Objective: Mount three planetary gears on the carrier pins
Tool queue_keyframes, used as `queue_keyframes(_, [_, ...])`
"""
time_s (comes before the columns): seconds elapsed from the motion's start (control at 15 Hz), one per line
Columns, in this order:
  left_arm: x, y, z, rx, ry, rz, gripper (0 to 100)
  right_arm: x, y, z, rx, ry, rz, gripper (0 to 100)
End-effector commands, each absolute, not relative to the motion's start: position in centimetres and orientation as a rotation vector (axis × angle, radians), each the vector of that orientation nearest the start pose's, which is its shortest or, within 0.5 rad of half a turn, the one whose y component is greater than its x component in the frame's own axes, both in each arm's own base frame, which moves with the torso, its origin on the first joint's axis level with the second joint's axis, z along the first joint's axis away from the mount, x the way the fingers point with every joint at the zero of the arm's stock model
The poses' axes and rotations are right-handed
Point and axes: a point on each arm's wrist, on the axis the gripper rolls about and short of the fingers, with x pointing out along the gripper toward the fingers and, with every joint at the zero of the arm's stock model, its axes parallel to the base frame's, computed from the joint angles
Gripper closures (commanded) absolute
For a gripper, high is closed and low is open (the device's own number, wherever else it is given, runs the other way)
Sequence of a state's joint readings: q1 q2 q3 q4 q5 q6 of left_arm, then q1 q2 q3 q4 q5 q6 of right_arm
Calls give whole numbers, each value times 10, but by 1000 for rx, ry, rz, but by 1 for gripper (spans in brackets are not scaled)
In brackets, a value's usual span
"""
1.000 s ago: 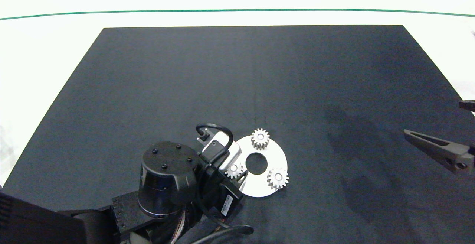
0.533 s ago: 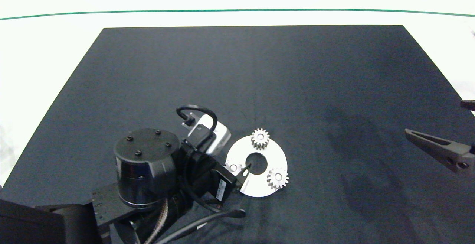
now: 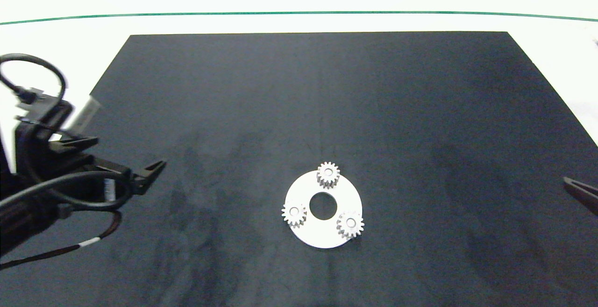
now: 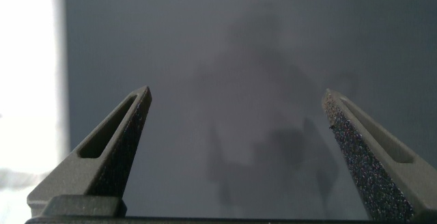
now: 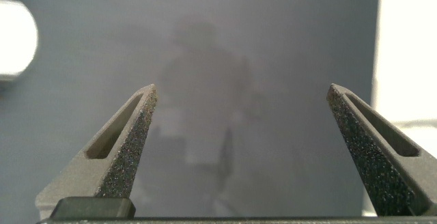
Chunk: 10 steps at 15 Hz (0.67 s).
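Three small silver planetary gears (image 3: 327,174) sit flat on the carrier pins (image 3: 294,211), spaced in a triangle around the white disc's (image 3: 343,197) centre hole, nearer the surface's (image 3: 299,101) near edge.

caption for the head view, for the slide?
Three planetary gears seated on the white carrier disc on the black mat; left pincer and right pincer sit at the edges.

No text, brand or number can be read; a small pale label on the left arm (image 3: 109,188), at nine o'clock, is perhaps printed, but illegible.
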<state>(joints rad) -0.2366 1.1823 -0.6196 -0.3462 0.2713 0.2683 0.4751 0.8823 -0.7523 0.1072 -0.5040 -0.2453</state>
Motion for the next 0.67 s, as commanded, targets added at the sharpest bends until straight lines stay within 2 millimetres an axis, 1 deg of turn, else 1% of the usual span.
queue_keyframes(0.07, [81,-1,229,285,52,184,0,23,-4,232,-295,109,-184,0])
queue_keyframes(0.13, [59,1,223,280,2,196,0,7,-10,222,-284,73,-223,0])
queue_keyframes(0.2, [41,4,215,275,-38,228,0,-7,-14,213,-273,47,-309,0])
queue_keyframes(0.33, [8,6,194,283,-98,334,0,-32,-18,202,-241,-26,-444,0])
queue_keyframes(0.4, [-6,6,183,282,-123,361,0,-42,-18,197,-232,-58,-500,0])
queue_keyframes(0.47, [-20,5,173,281,-149,364,0,-47,-17,193,-235,-69,-534,0])
queue_keyframes(0.53, [-34,4,164,279,-164,367,0,-60,-14,181,-243,-109,-610,0])
queue_keyframes(0.6, [-34,4,164,279,-164,367,0,-61,-14,180,-244,-112,-612,0])
queue_keyframes(0.67, [-49,5,144,274,-165,337,0,-75,-13,167,-240,-177,-641,0])
